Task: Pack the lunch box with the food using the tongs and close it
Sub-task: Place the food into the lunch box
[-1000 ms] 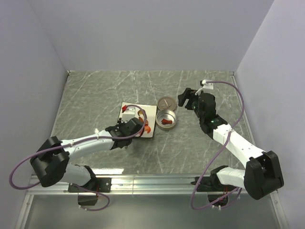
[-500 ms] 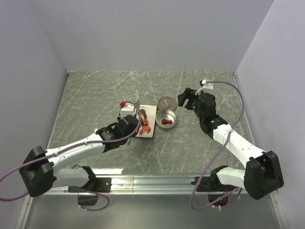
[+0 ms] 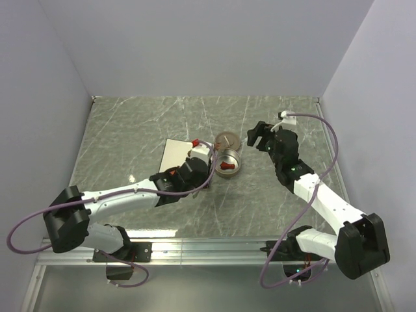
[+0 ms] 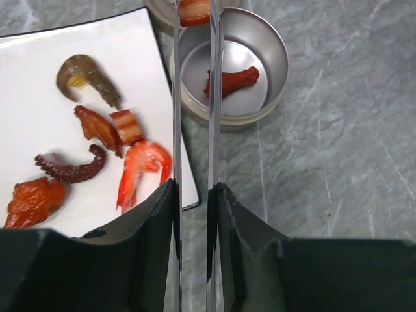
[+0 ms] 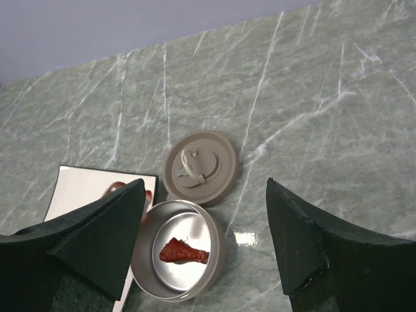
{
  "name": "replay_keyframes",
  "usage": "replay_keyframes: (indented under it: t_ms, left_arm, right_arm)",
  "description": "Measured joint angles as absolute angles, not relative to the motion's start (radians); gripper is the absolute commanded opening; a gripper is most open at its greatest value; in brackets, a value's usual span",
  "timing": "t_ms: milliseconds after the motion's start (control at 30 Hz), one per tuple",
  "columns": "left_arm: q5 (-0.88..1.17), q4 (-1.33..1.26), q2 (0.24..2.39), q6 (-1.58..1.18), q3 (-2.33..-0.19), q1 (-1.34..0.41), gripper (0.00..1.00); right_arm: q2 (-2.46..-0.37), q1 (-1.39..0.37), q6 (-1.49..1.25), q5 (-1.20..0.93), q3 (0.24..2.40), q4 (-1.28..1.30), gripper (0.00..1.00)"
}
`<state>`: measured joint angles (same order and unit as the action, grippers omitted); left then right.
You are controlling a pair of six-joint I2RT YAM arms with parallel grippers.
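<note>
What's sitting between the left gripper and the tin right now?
Only the tongs, gripped by the left gripper. In the left wrist view, their arms run past the white plate's corner to the tin, with a food piece pinched at the tips.

Soft, even light from above; shadows faint. White glare shines on the grey-green marble counter (image 5: 305, 143) beside the small round silver metal tin (image 5: 198, 229); my black right fingers (image 5: 97, 240) look dark, blurred.

Shiny smooth metal lunch box (image 4: 285, 62), matt lid (image 5: 201, 168), polished metal tongs (image 4: 177, 97), glossy plate (image 4: 39, 84), veined marble-look table (image 4: 338, 162)
</note>
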<state>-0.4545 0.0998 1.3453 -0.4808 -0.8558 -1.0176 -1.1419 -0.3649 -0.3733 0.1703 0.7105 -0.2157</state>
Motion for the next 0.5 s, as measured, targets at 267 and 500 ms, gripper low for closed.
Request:
replay_keyframes:
  t_ms: [267,500]
  left_arm:
    - [-0.424,0.083,1.396,-0.457,-0.875,-1.030,0.49]
    - [-0.421,0.070,1.396,-0.457,-0.875,-1.037,0.48]
  right_arm:
    - [-1.107,-0.355,-0.374,0.175,0.697,-0.215,0.82]
    - [-1.106,-0.353,-0.374,0.175,0.696,-0.215,0.82]
